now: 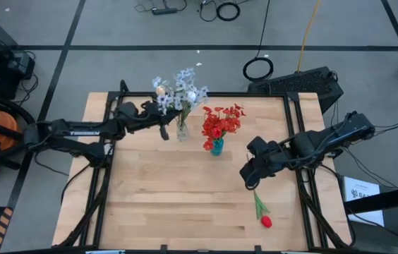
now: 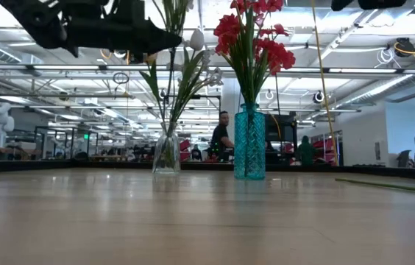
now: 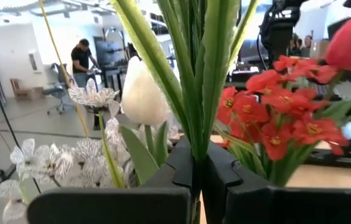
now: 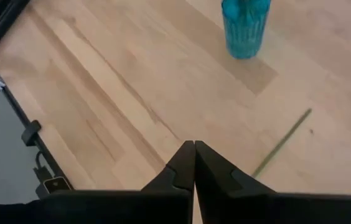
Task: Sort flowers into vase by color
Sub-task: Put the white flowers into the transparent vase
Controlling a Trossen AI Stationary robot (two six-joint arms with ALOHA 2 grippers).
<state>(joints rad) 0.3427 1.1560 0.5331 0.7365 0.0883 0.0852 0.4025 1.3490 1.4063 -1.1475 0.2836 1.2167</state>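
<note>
1. The left gripper (image 1: 162, 131) is seen at the back left of the table (image 1: 171, 204), just beside the clear vase (image 1: 182, 132). In the left wrist view its fingers (image 3: 182, 168) are closed together, with green stems (image 3: 194, 74) rising right at their tips; whether a stem is actually pinched cannot be told.
2. The clear vase is placed near the back edge, and the pale sprays (image 1: 185, 88) and a cream tulip bud (image 3: 142, 93) are held in it.
3. Just to its right, apart from it, the teal vase (image 1: 216, 147) is set upright, and the red blossoms (image 1: 220, 121) are held in it. In the low view both vases are seen side by side, clear vase (image 2: 166, 151) on the left and teal vase (image 2: 249, 141) on the right.
4. The right gripper (image 1: 250, 182) is placed over the right part of the table, nearer the front than the teal vase. In the right wrist view its fingers (image 4: 182, 171) are pressed shut with nothing seen between them.
5. A red bud flower (image 1: 262, 212) is laid flat on the table at the front right, its stem end just beside the right gripper and its bud (image 1: 266, 221) towards the front edge. In the right wrist view the green stem (image 4: 281, 143) is seen lying beside the fingers, not between them.
6. People are seen in the room behind the table in the low view.
</note>
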